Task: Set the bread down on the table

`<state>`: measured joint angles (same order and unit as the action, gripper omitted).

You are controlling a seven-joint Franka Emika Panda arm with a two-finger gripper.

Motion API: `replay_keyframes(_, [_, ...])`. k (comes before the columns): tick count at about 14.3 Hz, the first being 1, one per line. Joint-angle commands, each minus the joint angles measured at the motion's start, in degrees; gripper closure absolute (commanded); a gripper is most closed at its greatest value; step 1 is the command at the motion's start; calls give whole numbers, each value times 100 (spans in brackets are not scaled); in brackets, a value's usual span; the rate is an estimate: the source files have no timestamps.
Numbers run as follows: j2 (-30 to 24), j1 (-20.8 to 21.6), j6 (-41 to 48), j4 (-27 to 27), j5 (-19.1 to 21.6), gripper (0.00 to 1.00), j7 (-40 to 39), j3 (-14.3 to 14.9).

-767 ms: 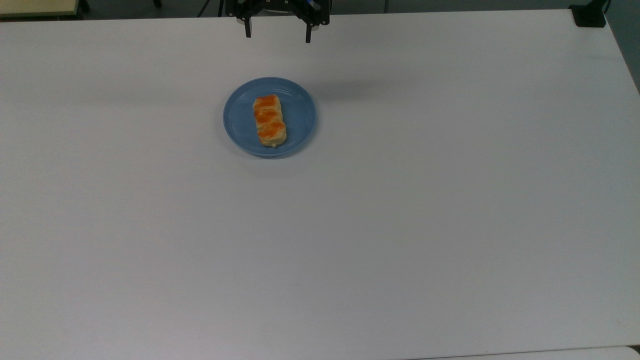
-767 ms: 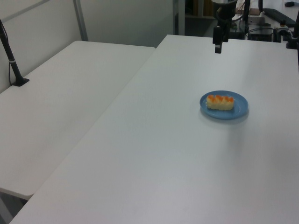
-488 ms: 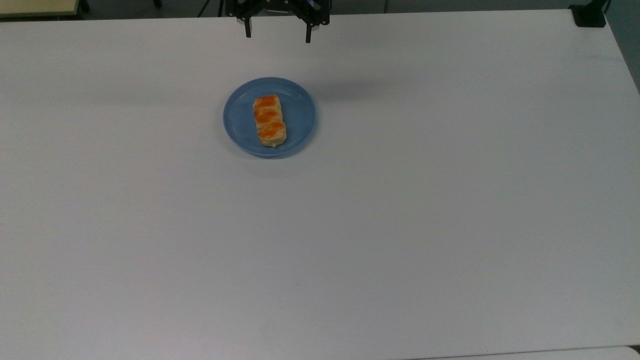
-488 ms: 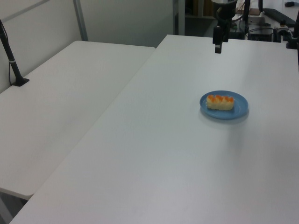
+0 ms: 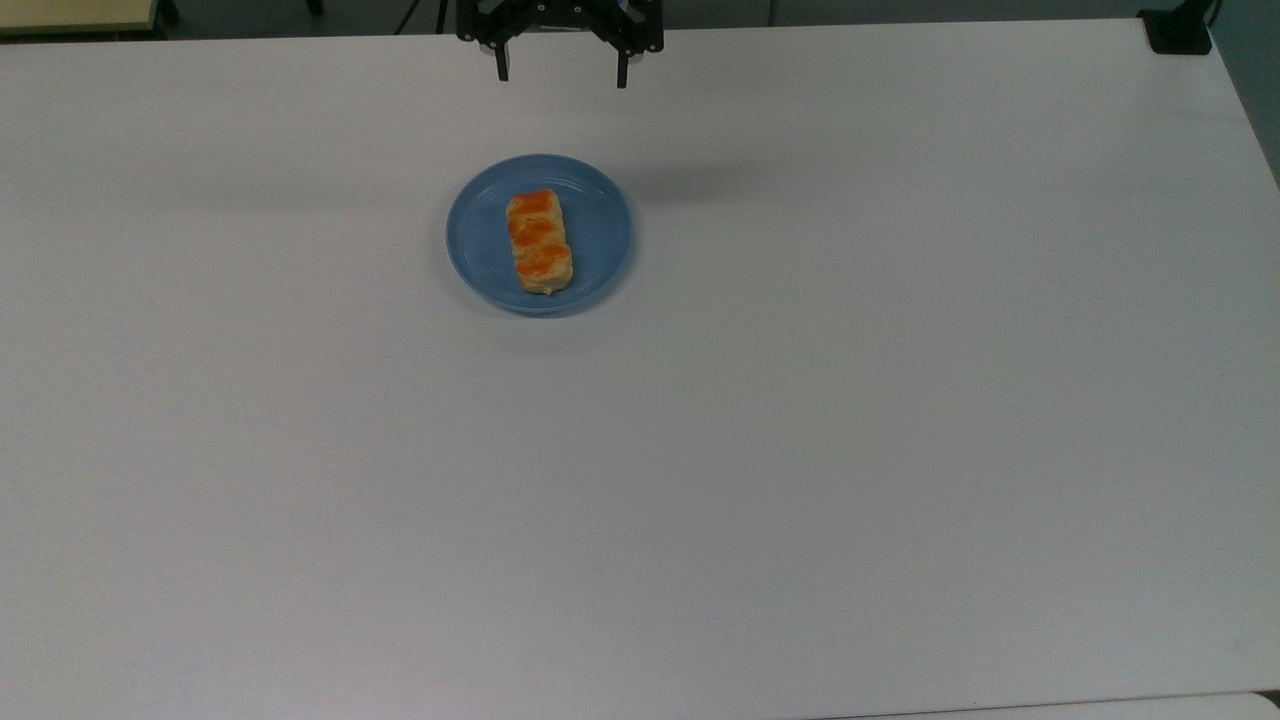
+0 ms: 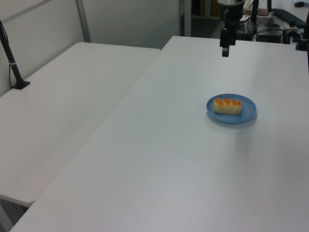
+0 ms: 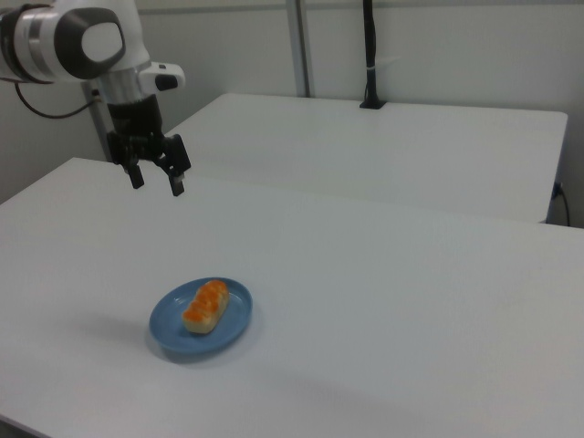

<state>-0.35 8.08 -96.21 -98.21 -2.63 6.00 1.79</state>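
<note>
A wide white desk (image 5: 800,450) holds the bread (image 5: 539,241) on a blue plate (image 5: 600,235), the claw (image 5: 561,78) hanging open above, well apart.

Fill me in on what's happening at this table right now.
A Franka arm's gripper hangs open above the far part of the white table, holding nothing. The bread lies on a blue plate, untouched, with the gripper well apart from it, toward the top view's upper edge. The job of moving the bread off the plate onto the table has not yet begun; nothing is in contact.
</note>
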Motion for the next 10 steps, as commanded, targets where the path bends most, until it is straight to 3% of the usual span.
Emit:
replay_keyframes(1, [79,-105,-300,-601,149,0,-547,40])
replay_keyframes(4, [455,-211,-1363,-1401,-209,0,-565,49])
replay_keyframes(6, [851,-228,-1777,-1569,-361,0,-556,49])
replay_keyframes(10, [1063,-263,-2305,-1877,-571,0,-556,49])
